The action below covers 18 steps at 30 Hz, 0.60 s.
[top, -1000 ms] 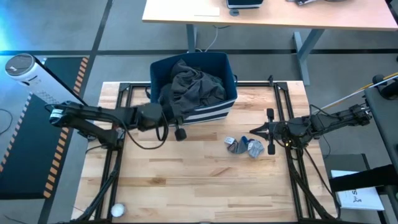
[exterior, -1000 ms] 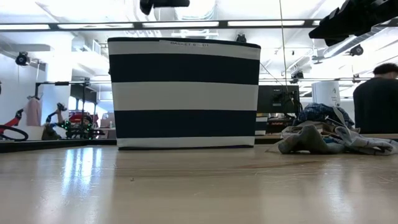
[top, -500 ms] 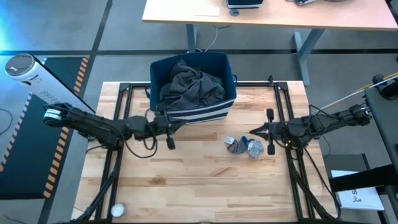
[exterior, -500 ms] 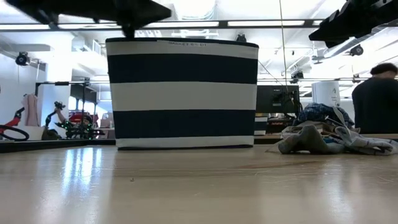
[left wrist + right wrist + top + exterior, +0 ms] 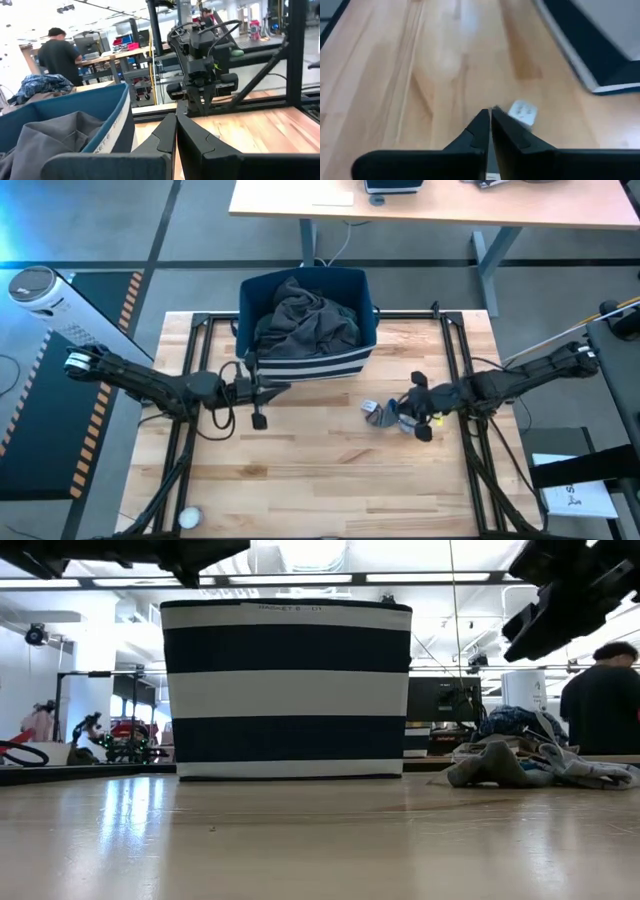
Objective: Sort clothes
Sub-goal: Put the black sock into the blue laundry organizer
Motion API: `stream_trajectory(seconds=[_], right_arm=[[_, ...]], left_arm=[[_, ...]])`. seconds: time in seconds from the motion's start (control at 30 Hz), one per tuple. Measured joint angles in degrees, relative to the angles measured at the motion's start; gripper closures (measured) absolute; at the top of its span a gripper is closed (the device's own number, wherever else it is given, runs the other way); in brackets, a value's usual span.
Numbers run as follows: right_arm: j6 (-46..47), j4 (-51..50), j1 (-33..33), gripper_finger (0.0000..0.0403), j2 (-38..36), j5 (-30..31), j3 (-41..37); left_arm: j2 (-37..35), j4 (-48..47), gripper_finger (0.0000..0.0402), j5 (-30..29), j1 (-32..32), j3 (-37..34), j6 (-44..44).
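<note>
A dark charcoal garment point(image 5: 305, 320) lies heaped inside the navy striped bin point(image 5: 355, 360) at the table's far middle. A small pile of blue and grey clothes point(image 5: 385, 415) rests on the wood to the right of the bin, also seen in the low view point(image 5: 540, 755). My left gripper point(image 5: 283, 387) is shut and hangs just off the bin's near-left corner, its fingertips point(image 5: 175, 120) closed on nothing. My right gripper point(image 5: 403, 402) is shut too point(image 5: 489, 114), tipped downward above the pile's right side and clear of it.
Black frame rails point(image 5: 455, 350) run along the table's left and right sides. A small white object point(image 5: 188, 518) sits near the front left corner. A white tag point(image 5: 522, 111) lies on the wood. A person point(image 5: 600, 690) stands in the room behind.
My left gripper has drawn back from the bin's near-left corner toward the table's left and near edges. The bin has slid slightly left, and the dark garment now lies wholly inside it. My right gripper has moved left over the small pile and tipped downward.
</note>
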Motion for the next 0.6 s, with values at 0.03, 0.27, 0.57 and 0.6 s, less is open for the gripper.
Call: stream_trajectory(seconds=[0.03, 0.27, 0.57, 0.6], right_arm=[[0.0, -0.2, 0.0, 0.0394, 1.3, -0.7, 0.7], [-1.4, -0.3, 0.0, 0.0326, 9.7, -0.8, 6.6], [2.0, -2.2, 0.0, 0.0213, 19.8, -0.7, 10.2], [2.5, -3.0, 0.0, 0.0205, 20.8, -0.7, 10.7]], left_arm=[[-0.2, -0.5, 0.0402, 0.0, -0.3, 0.1, 0.3], [-2.2, -7.3, 0.0402, 0.0, -2.0, 3.4, 1.0], [-3.6, -9.1, 0.0402, -1.5, -9.4, 6.4, 9.2], [-3.8, -9.1, 0.0402, -2.3, -10.0, 6.1, 9.4]])
